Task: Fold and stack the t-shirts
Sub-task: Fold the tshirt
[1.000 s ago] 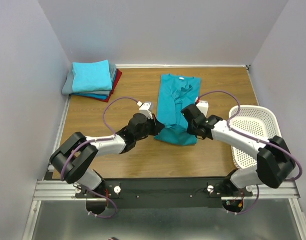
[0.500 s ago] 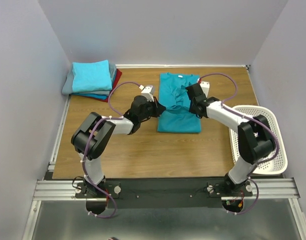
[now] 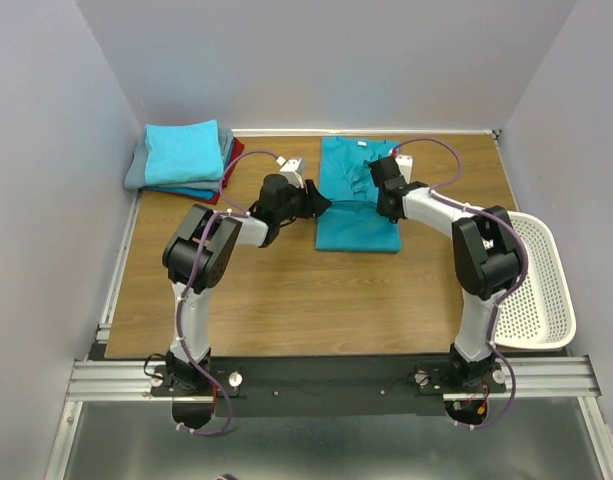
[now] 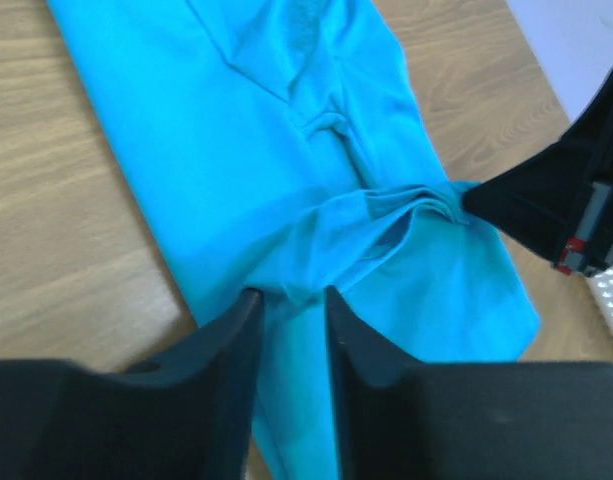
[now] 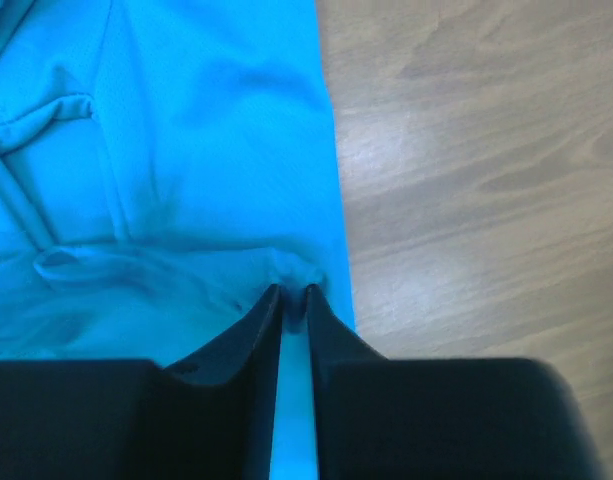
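The brown counter [image 3: 286,300] holds everything. A white basket [image 3: 546,290] sits at its right edge, close to the right arm's base. I think that is where shirts wait to be picked.

The teal t-shirt [image 3: 356,195] lies flat by the middle of the far edge, with its neck toward that edge. Its bottom part is laid up over the top part, so it looks short. That looks like a fold to me.

A stack of folded t-shirts [image 3: 186,160] sits in the far left corner. It is out of the way there, so there is room to fold.

The left arm [image 3: 251,225] and the right arm [image 3: 436,210] reach to the two sides of the teal t-shirt, one on each, likely to keep the fold even.

The left jaws stand apart over the cloth and do not squeeze it. The right jaws are nearly shut and pinch a small bit of the shirt's right edge.
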`<state>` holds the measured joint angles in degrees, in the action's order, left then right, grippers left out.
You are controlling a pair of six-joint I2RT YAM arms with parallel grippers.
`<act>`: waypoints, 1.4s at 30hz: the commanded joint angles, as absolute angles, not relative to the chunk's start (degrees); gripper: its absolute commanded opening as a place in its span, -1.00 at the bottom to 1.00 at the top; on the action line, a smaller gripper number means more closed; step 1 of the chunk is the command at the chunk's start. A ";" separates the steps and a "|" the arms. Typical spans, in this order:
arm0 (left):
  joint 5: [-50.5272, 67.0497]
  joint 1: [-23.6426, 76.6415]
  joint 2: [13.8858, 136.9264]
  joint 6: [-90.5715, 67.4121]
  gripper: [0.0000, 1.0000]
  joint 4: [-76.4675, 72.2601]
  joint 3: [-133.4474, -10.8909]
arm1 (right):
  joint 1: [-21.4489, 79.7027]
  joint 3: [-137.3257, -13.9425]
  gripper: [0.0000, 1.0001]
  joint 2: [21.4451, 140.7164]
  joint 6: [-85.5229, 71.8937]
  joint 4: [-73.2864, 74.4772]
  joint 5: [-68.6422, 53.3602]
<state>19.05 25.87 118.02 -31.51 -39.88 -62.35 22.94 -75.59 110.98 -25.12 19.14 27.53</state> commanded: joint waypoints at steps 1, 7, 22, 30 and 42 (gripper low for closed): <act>21.80 24.79 119.27 -28.22 0.22 -38.24 -65.13 | 21.89 -79.10 -0.05 112.15 -24.26 18.37 27.07; 19.43 24.79 111.45 -26.28 0.41 -37.35 -57.33 | 21.88 -74.03 0.93 104.00 -24.26 18.19 24.36; 14.85 29.70 103.89 -26.10 0.37 -32.08 -45.35 | 20.83 -53.71 0.47 92.82 -28.83 15.91 12.04; 10.38 33.04 104.33 -26.81 0.36 -27.87 -46.14 | 20.30 -49.40 0.30 90.79 -29.88 14.42 10.02; 6.76 34.98 104.23 -27.95 0.07 -25.83 -45.62 | 19.51 -47.73 0.09 91.93 -29.88 12.57 8.44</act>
